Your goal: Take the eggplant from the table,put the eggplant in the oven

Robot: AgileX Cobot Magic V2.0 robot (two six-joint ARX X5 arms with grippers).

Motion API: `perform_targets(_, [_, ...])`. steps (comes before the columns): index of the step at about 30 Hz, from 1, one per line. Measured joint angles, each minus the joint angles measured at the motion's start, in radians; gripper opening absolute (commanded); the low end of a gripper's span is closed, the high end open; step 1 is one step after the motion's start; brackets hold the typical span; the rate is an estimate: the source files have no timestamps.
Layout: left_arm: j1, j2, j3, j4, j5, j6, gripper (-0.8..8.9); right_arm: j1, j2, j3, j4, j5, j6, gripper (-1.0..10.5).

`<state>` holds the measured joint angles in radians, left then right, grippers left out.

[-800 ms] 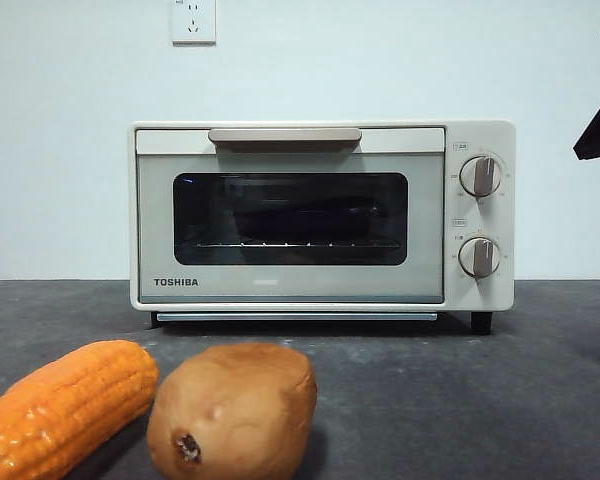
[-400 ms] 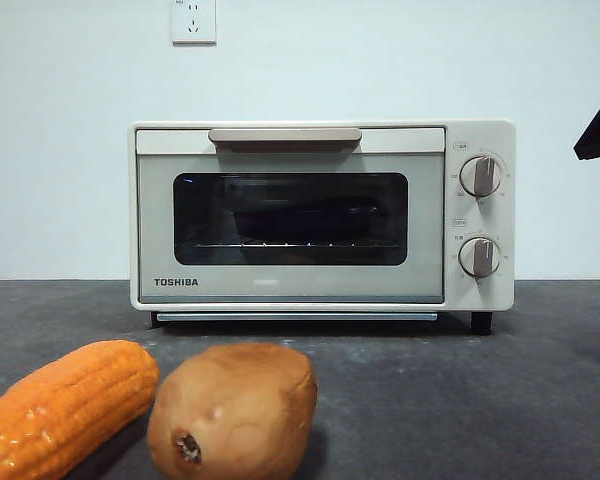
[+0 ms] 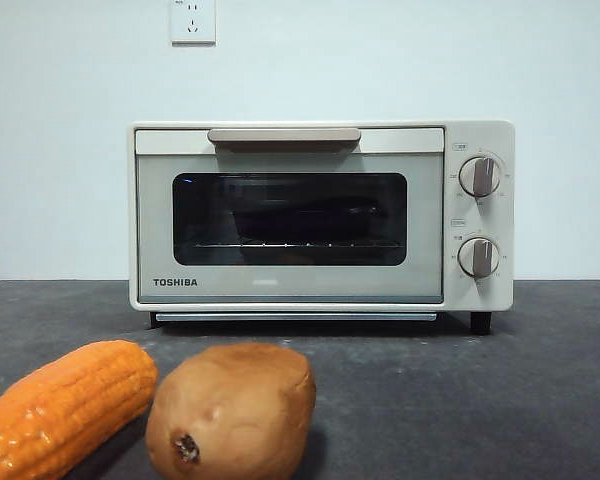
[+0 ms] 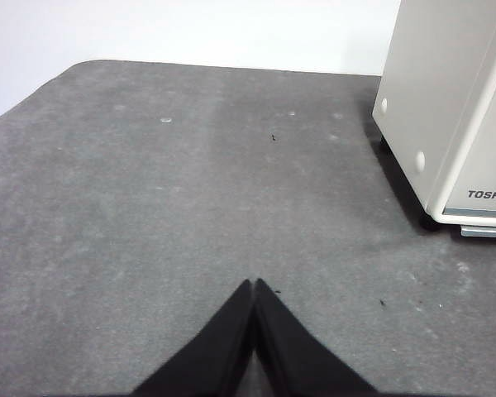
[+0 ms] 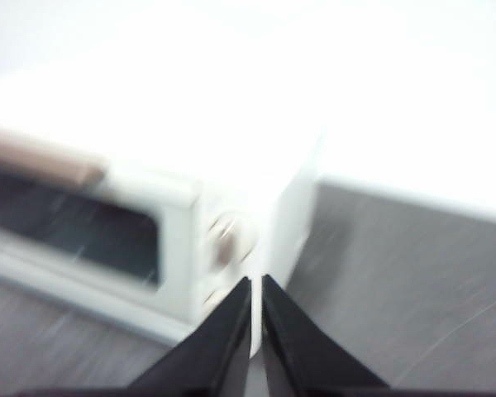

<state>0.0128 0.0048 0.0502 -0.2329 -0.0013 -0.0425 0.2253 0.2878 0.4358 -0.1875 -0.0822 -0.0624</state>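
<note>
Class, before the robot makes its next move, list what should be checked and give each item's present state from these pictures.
1. Oven door shut: ok.
2. Eggplant inside the oven: cannot tell; only a dark shape shows behind the glass.
3. No eggplant seen on the table: ok.
4. Left gripper shut and empty, over the table beside the oven: ok.
5. Right gripper shut and empty, near the oven's knob end, in a blurred picture: ok.
6. Corn and potato lie in front of the oven: ok.

Cream-white oven (image 3: 320, 215) — mottled grey table (image 3: 460, 400) — orange corn (image 3: 65, 405), brown potato (image 3: 230, 410)
</note>
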Motion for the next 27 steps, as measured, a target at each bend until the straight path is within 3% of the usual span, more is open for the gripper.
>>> perform_targets(6, [0.000, 0.000, 0.000, 0.000, 0.000, 0.000, 0.04, -0.177, -0.165, -0.079, 0.032, -0.003, -0.013, 0.0])
perform_targets(11, [0.000, 0.000, 0.000, 0.000, 0.000, 0.000, 0.04, -0.261, -0.226, -0.211, 0.020, -0.087, -0.008, 0.0])
perform_targets(21, [0.000, 0.000, 0.000, 0.000, 0.000, 0.000, 0.04, -0.282, -0.283, -0.416, 0.014, -0.129, 0.083, 0.0])
perform_targets(27, [0.000, 0.000, 0.000, 0.001, 0.000, 0.000, 0.04, -0.282, -0.282, -0.416, 0.053, -0.122, 0.097, 0.0])
